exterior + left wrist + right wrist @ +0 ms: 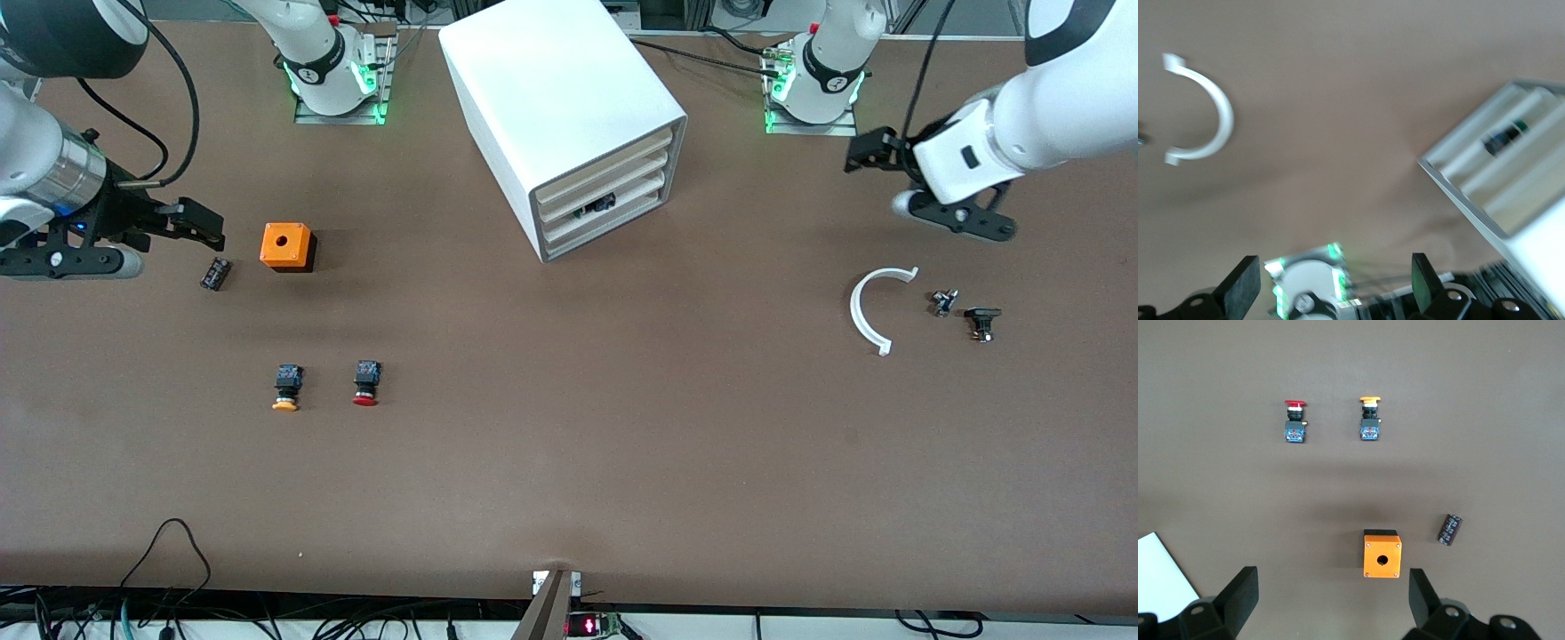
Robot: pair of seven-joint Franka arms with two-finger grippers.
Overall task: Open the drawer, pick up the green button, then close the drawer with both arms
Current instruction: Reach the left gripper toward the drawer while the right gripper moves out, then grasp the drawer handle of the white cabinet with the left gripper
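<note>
The white cabinet (560, 80) stands at the table's middle, nearer the robots' bases, with four cream drawers stacked in it. All fronts look flush. The green-capped button (594, 206) shows in the gap above the third drawer's front (640, 197), and also in the left wrist view (1503, 139). My left gripper (858, 156) hangs open and empty over the table toward the left arm's end, beside the cabinet (1538, 253). My right gripper (203, 227) is open and empty at the right arm's end, beside an orange box (286, 245).
A black cylinder (215, 273) lies by the orange box (1381, 555). A yellow-capped button (286, 388) and a red-capped button (365, 383) lie nearer the camera. A white curved piece (864, 311) and two small dark parts (943, 302) (982, 322) lie below the left gripper.
</note>
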